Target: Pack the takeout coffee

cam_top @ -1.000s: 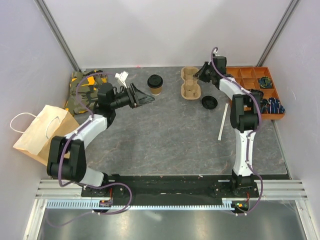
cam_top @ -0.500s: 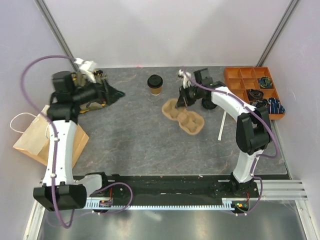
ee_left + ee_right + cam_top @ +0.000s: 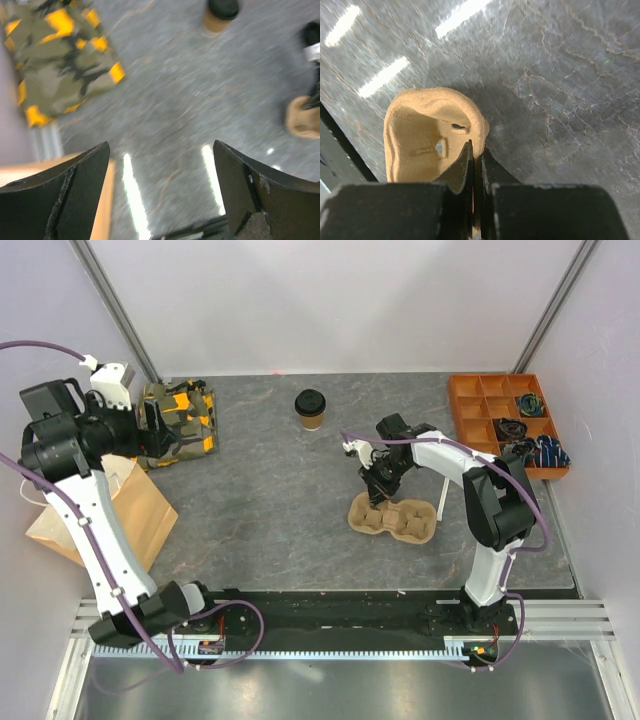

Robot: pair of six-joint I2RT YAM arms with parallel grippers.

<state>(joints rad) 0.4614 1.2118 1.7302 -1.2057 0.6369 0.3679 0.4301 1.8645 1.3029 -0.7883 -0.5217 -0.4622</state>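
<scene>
The takeout coffee [image 3: 311,409], a tan paper cup with a black lid, stands upright at the back middle of the table and appears blurred in the left wrist view [image 3: 220,12]. My left gripper [image 3: 165,432] is raised at the far left over a camouflage cloth, well away from the cup. Its jaws [image 3: 160,190] are wide open with nothing between them. My right gripper [image 3: 378,495] is shut on the rim of the tan pulp two-cup carrier [image 3: 392,518], pinching the wall of one cell [image 3: 425,135] between its fingertips [image 3: 469,159].
A brown paper bag [image 3: 148,512] with white handles lies at the left edge, under my left arm. A camouflage and yellow cloth [image 3: 190,415] sits at the back left. An orange compartment tray [image 3: 498,400] stands at the back right. A white straw [image 3: 440,502] lies beside the carrier.
My right gripper has dragged the carrier from the back of the table toward the near middle. My left arm has swung left and up, away from the cup, its jaws opening wider.
</scene>
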